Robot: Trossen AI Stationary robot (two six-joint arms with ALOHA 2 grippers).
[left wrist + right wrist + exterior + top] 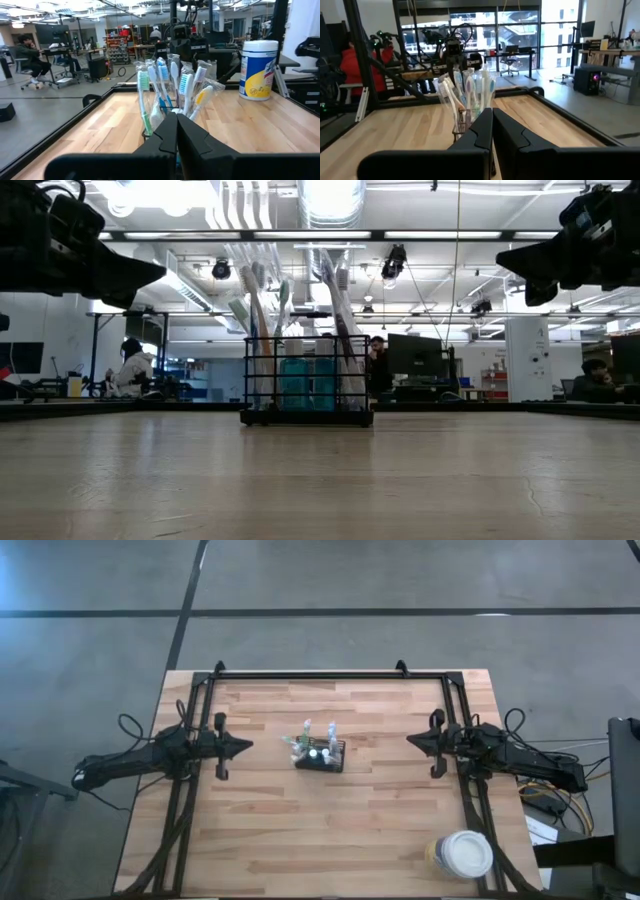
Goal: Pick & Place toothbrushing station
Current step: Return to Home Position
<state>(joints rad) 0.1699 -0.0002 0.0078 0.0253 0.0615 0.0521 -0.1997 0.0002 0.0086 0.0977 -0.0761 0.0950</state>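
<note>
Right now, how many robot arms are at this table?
2. The left arm lies along the table's left side, fingers shut; the right arm along its right side, fingers shut. Both point at the toothbrush caddy. None seems hidden.
</note>
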